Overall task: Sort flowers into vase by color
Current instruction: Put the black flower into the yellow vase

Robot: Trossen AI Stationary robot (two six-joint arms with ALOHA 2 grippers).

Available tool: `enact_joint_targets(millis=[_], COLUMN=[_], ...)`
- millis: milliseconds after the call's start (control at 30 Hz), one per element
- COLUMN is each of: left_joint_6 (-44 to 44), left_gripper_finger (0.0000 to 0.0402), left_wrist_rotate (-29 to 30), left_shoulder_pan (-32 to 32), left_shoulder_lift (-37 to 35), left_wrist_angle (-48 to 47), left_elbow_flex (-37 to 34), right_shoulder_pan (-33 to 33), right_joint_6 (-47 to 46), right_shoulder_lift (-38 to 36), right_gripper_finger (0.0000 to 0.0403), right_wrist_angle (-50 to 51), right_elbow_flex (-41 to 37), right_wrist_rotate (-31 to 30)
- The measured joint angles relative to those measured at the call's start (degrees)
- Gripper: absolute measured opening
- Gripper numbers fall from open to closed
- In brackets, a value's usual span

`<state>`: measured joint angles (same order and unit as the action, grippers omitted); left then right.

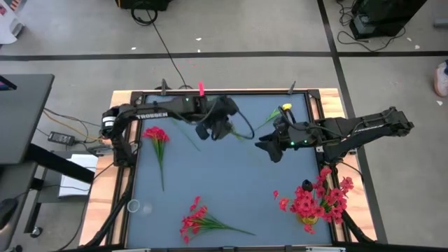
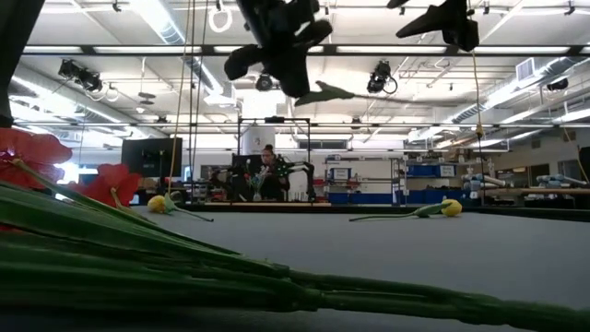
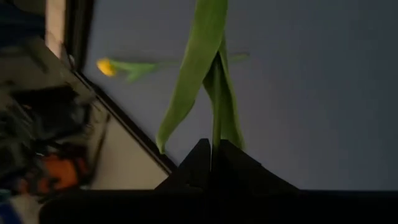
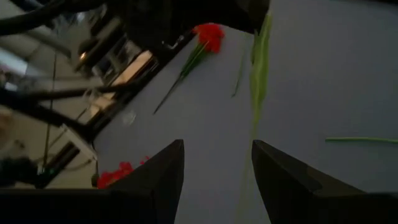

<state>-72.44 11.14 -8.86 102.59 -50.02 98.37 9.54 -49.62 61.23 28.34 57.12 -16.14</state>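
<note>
Your left gripper (image 1: 221, 130) is up off the table (image 1: 231, 175) near the middle of its far half, fingers pinched tight on a green stalk (image 3: 214, 93) — from the left wrist view you can see its long leaves hanging straight out from between the closed fingertips (image 3: 230, 158). In the low view the same gripper (image 2: 293, 78) hangs high above the surface with a leaf (image 2: 327, 92) sticking out to one side; you cannot tell what blossom that stalk carries. Your right gripper (image 1: 269, 148) hovers just beside it toward the right, also clear of the table, with its two fingers (image 4: 161, 171) half open and the green stalk showing between them. A yellow tulip (image 1: 285, 110) lies on the table near the far edge, close to the right arm. One bunch of red blossoms (image 1: 156, 135) lies near the left edge, its stalk pointing toward the near side, and another red bunch (image 1: 192, 217) lies near the front edge. At the near right corner a vase (image 1: 308, 222) already holds a thick cluster of red flowers (image 1: 318, 199).
</note>
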Motion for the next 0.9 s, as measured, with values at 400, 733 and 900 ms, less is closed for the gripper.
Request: enact_joint_targets(millis=[400, 733, 900], left_joint_6=[-9.1, -18.9, -20.4], left_gripper_finger=[0.0027, 0.0027, 0.0027], left_wrist_rotate=[9.0, 11.6, 11.6], left_shoulder_pan=[8.7, 11.1, 11.4], left_shoulder_lift=[0.0, 0.0, 0.0], left_wrist_angle=[11.7, 21.6, 24.0], left_elbow_flex=[0.0, 0.0, 0.0], right_shoulder_pan=[-6.1, -10.9, -12.7], right_joint_6=[7.8, 9.8, 9.8], right_shoulder_lift=[0.4, 3.4, 3.3], right_gripper_finger=[0.0204, 0.0217, 0.0192], right_wrist_angle=[0.0, -1.9, -2.7], right_elbow_flex=[0.0, 0.0, 0.0], right_wrist_rotate=[7.6, 21.9, 23.6])
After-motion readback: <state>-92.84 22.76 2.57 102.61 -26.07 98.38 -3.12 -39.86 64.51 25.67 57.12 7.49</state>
